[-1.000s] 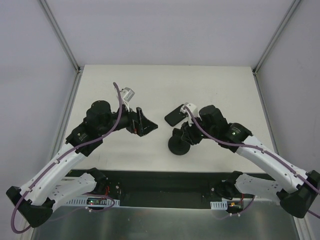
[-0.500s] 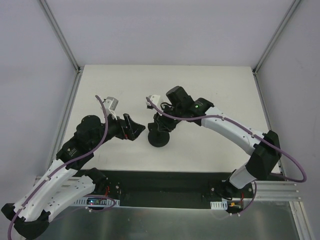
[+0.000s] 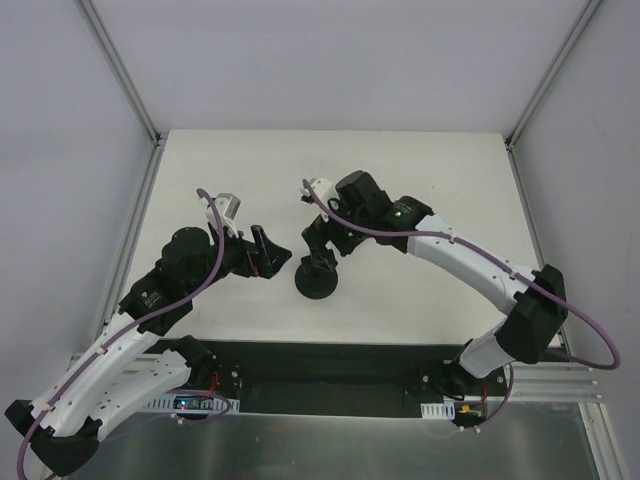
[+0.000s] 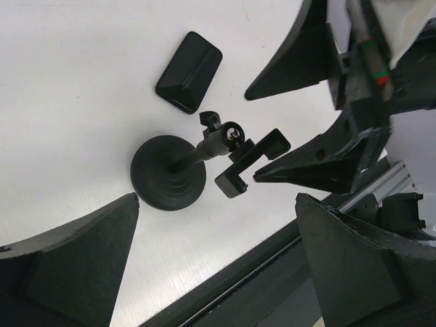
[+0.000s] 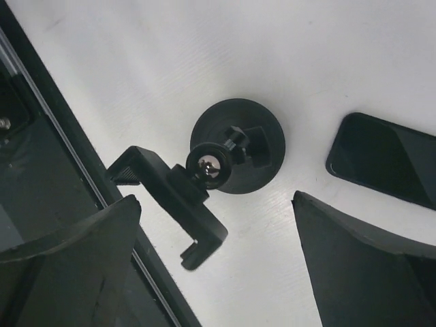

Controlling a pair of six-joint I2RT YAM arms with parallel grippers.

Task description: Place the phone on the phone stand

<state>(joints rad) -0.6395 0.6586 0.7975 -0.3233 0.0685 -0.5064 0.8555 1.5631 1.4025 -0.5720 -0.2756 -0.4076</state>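
Phone stand [image 3: 316, 282] stood between left claw [image 3: 272, 256] and right claw [image 3: 322, 240] in top view | left wrist: left claw spread, empty; phone [image 4: 189, 71] lay flat on surface [image 4: 68, 102] near phone stand | right wrist: right claw spread, empty | phone likely stiff, slick, light: pinch long edges

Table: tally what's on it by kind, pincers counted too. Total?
phone: 1
phone stand: 1
pincers: 2, left pincer and right pincer, both open
Total: 4
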